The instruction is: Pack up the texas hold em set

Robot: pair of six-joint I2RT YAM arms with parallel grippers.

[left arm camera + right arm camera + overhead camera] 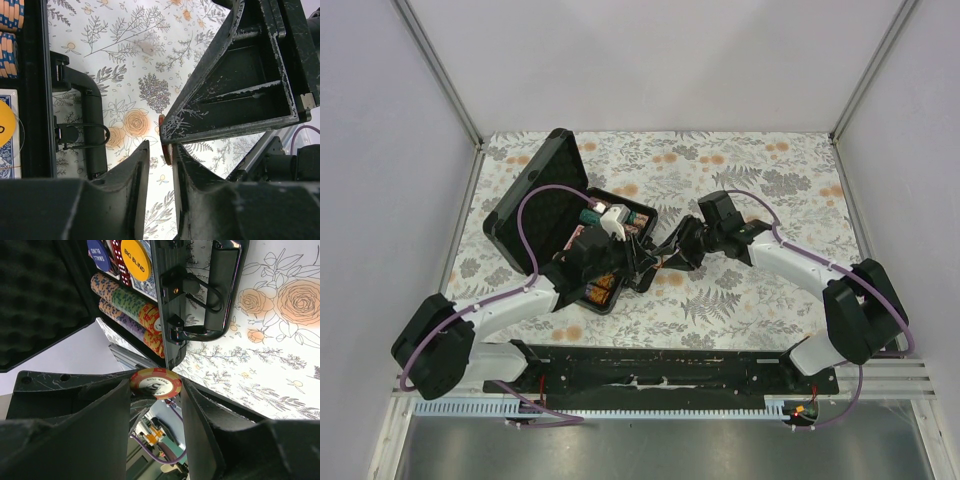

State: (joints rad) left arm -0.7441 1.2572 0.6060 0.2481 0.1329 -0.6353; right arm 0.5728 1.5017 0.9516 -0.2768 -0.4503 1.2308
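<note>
Your briefcase (535,200) lies open on the left half of the counter (770,290). Its foam-lined lid is tipped back toward the far left corner, and the handle (220,290) on the tray's wall faces the middle of the counter. In the tray you can see rows of poker chips (127,302) lying on edge. Beside them are a yellow "BIG BLIND" button (135,260), a blue button (98,252) and dark red dice (117,251). From your left wrist view a blue card deck (6,160) shows at the tray's edge.

Your left hand (160,155) sits just off the handle side of the case, above the bare counter. Its fingers stand a narrow gap apart around the edge of a loose red chip (156,383). The chip lies close against one finger, and a strip of counter shows between it and the other, so that hand is not pinching it.

Your right hand (155,395) reaches in from the right half of the counter and meets the left hand near the case's handle. Its two fingers press on the red chip from both sides and hold it upright, with the printed face toward the wrist camera. The chip is outside the case, clear of the counter and just beside the handle wall.
</note>
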